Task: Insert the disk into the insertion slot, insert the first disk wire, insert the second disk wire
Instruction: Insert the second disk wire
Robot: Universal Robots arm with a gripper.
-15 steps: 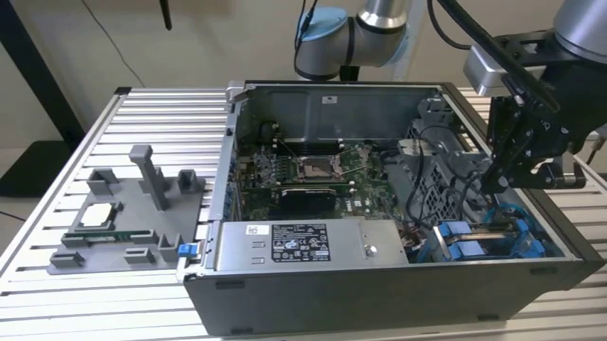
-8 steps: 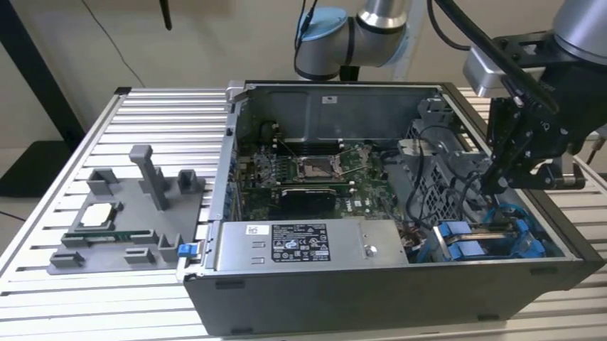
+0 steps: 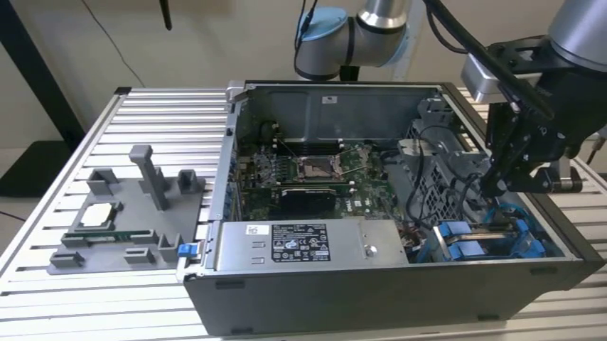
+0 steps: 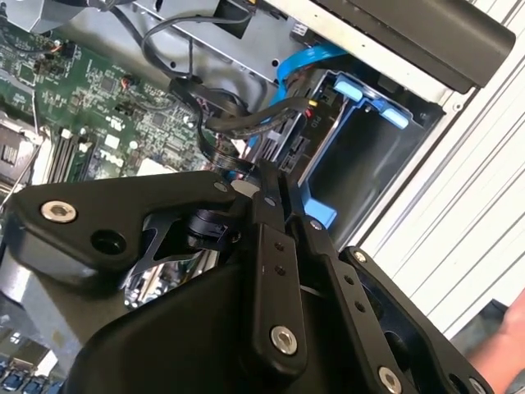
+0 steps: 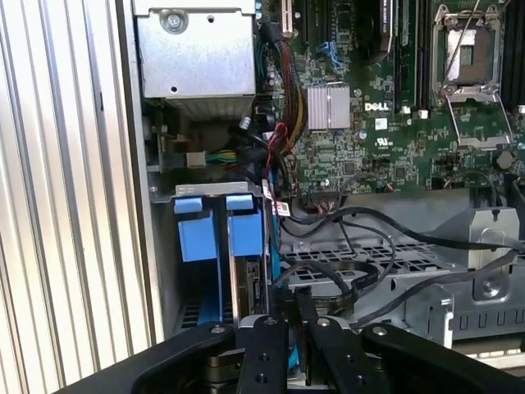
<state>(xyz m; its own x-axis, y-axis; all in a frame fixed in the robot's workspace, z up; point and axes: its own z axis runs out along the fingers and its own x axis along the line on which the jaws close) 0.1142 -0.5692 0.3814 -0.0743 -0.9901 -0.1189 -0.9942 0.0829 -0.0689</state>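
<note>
- Down at the drive-bay corner of the open computer case [image 3: 284,298], the gripper [image 4: 275,190] has its two black fingers [image 4: 271,246] drawn together to a narrow tip; a thin dark cable end seems to sit there, but I cannot tell for certain that it is pinched.
- Just beyond that tip in the second wrist view lies the rear edge of the disk [image 4: 289,152], recognisable by its blue carrier frame and connector edge. I judge the fingers are kept this close together so they can reach that cramped connector edge.
- Black wires [image 4: 221,123] and a light blue cable [image 4: 308,61] loop over to that same edge, so the work in hand looks like plugging in one of the disk wires; which one, and whether either is seated, cannot be told.
- Seen in the first wrist view, the disk's blue tabs [image 5: 220,226] stand at the mouth of the insertion slot [image 5: 193,316], so the disk appears already housed in it, edge-on against the case wall.
- Beside the slot, the perforated metal cage [image 5: 369,263] has black cables draped across it toward the motherboard [image 5: 385,123].
- Farther out in the exterior view, the power-supply box [image 3: 303,245] lies along the case's near side, and a grey fixture tray [image 3: 114,234] rests on the slatted table [image 3: 57,291], well apart from the work.
</note>
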